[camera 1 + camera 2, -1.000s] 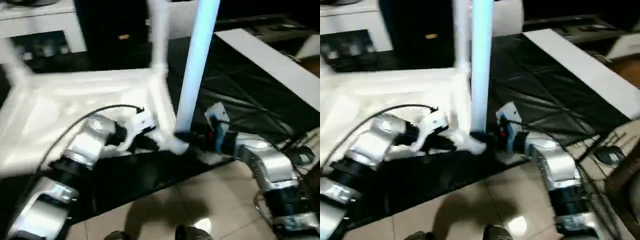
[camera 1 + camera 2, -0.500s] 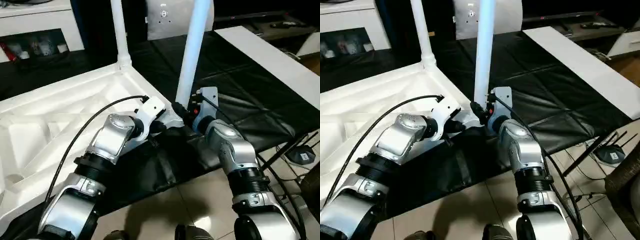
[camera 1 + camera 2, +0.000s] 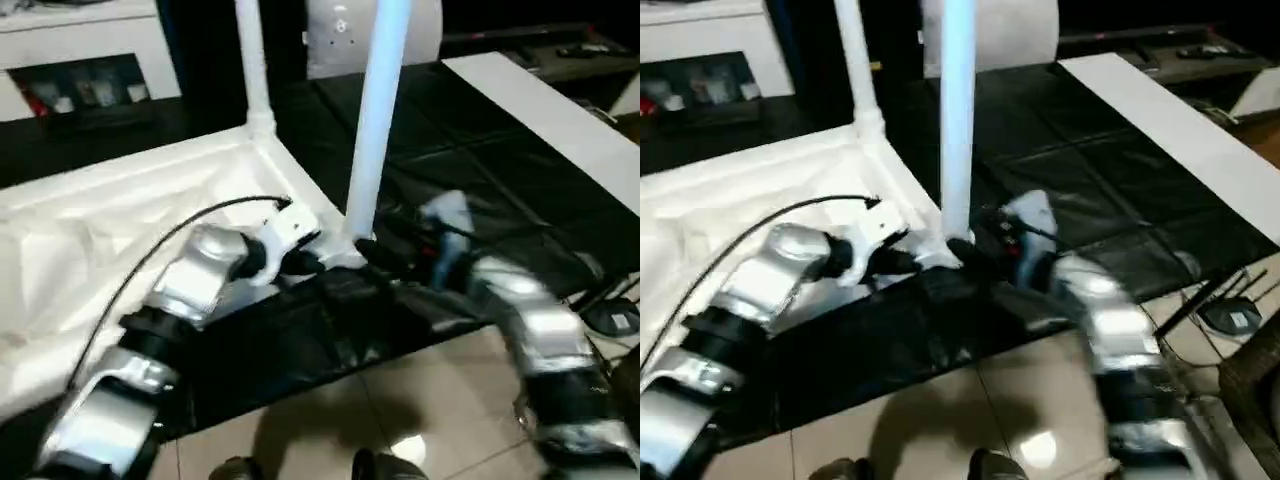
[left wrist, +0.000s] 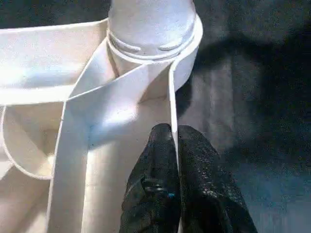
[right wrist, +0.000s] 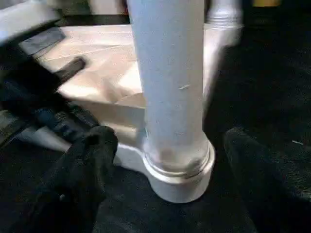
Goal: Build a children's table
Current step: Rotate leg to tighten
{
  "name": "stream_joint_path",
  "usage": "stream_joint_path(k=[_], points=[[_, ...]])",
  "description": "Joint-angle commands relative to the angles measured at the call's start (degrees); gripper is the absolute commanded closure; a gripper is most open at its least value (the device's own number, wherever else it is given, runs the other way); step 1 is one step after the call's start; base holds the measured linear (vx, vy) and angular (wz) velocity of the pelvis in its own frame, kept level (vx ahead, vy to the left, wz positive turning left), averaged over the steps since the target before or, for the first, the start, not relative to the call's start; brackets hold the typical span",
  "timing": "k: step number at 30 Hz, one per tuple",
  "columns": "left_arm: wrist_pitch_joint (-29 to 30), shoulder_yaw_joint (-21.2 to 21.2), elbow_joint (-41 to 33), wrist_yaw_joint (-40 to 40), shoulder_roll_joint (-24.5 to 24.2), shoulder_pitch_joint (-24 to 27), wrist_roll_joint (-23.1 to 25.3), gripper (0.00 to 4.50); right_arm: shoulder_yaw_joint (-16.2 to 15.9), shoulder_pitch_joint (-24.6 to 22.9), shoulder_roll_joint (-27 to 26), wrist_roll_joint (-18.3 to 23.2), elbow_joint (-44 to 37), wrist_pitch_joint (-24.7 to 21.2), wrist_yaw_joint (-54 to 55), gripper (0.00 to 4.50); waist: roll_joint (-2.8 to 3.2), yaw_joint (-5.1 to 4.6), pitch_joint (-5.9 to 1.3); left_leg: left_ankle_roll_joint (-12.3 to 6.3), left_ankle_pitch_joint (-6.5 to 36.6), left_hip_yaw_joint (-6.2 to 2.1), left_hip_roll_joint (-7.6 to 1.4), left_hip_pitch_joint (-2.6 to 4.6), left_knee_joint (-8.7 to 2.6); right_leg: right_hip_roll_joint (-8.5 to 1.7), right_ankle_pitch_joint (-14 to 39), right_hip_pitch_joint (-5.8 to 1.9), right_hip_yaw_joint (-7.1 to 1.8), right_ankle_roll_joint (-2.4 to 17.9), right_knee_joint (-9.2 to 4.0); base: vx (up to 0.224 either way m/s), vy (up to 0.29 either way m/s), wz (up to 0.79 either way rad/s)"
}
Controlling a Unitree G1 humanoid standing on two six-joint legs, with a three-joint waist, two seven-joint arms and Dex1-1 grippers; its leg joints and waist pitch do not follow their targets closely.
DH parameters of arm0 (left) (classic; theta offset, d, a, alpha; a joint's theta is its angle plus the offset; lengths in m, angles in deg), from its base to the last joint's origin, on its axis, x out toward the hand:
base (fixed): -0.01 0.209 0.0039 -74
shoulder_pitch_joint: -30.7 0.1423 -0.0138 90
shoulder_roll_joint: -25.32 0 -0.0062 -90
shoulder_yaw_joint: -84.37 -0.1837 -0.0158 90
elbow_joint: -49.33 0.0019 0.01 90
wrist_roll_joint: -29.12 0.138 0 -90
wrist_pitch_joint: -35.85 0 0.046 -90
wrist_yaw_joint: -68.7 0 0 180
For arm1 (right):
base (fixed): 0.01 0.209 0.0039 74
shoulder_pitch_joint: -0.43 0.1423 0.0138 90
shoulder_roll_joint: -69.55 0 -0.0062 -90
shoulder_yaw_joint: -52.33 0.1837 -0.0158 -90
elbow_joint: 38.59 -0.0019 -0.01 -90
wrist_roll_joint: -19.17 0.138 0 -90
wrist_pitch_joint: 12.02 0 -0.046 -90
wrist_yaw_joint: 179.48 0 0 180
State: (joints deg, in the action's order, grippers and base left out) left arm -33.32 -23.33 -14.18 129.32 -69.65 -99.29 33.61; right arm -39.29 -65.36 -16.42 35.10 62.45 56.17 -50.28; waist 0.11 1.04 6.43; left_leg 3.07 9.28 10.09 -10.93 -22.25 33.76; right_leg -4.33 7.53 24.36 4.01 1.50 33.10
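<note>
Table top: the children's table [image 3: 120,230] lies upside down on the black mat [image 3: 480,190], ribbed underside up.
Near leg: leg [image 5: 167,87] stands upright in the corner socket [image 5: 182,177], long axis vertical, directly ahead of the right gripper [image 5: 170,170].
Far leg: second leg [image 3: 252,60] upright at the next corner.
Left gripper: left gripper [image 4: 174,160] pinches the table's thin rim beside that socket.
Right gripper: fingers [image 5: 87,160] spread, flanking the leg base without contact.
Change: half a second ago the right fingers sat close against the leg; now wider and clear.

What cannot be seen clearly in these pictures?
- Tops of both upright legs: cut by the head views' upper edge.
- Right gripper: motion-blurred in the head views.
- Table top: far side cut by the left edge.
- Shelf items: too small, blurred.
</note>
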Motion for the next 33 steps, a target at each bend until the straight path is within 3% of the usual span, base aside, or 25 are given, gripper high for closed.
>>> stream_joint_path(k=[1,10,17,23,24,26,33], points=[[-5.11,-3.05,-1.32,8.18,-1.57,-0.05,-1.21,4.5,-0.91,-0.43,3.33,1.15,-2.04,-0.07,-6.6,0.31,0.49,0.22,-4.65,-4.07,14.8,-0.45,-1.69,1.41,-3.78,-3.13,20.35,-3.41,-2.28,10.81,-4.3,0.0,0.0,0.0],[-13.41,-7.64,-1.9,21.22,-6.21,-0.43,-1.66,4.5,-6.0,0.76,9.29,0.83,-0.61,2.45,-19.09,0.31,0.46,1.85,-4.36,-2.58,17.1,-0.42,-2.15,1.88,-4.16,-3.4,21.71,-3.2,-2.43,11.63,-4.11,0.0,0.0,0.0],[-18.99,-10.14,-1.13,26.72,-7.28,-1.07,-0.8,4.5,-9.71,4.3,8.38,0.35,4.61,4.19,-26.12,0.93,-0.04,1.88,-4.1,-2.31,17.26,-0.41,-2.14,1.61,-4.2,-3.62,24.48,-3.09,-2.45,10.81,-4.36,0.0,0.0,0.0],[-19.95,-10.41,-1.1,27.8,-7.21,-1.37,-1.09,4.5,-11.41,5.69,7.76,0.82,5.58,4.59,-29.33,1.46,0.07,1.84,-4.2,-2.35,16.46,-0.51,-2.29,1.58,-4.28,-3.6,23.41,-3.12,-2.48,11.29,-4.02,0.0,0.0,0.0],[-20.25,-10.53,-0.88,27.88,-7.19,-1.56,-1.13,4.5,-11.67,5.99,7.54,0.8,6.1,4.88,-29.79,1.54,-0.45,1.73,-4.13,-2.52,16.23,-0.4,-2.28,1.52,-4.28,-3.56,23.14,-3.09,-2.52,11.25,-4.05,0.0,0.0,0.0],[-20.5,-10.61,-0.7,27.92,-7.12,-1.73,-1.16,4.5,-11.92,6.25,7.18,0.75,6.55,5.13,-30.01,1.62,-0.1,1.88,-4.11,-2.65,15.88,-0.36,-2.35,1.65,-4.24,-3.67,23.03,-2.94,-2.6,11.42,-3.98,0.0,0.0,0.0],[-21.15,-10.71,-0.4,28.44,-6.81,-1.96,-1.01,4.5,-13.08,6.3,5.69,0.72,7.02,5.24,-31.29,2.22,-0.14,1.88,-3.99,-2.29,16.39,-0.4,-2.38,1.66,-4.43,-3.66,23.83,-2.9,-2.63,11.22,-4.03,0.0,0.0,0.0]])
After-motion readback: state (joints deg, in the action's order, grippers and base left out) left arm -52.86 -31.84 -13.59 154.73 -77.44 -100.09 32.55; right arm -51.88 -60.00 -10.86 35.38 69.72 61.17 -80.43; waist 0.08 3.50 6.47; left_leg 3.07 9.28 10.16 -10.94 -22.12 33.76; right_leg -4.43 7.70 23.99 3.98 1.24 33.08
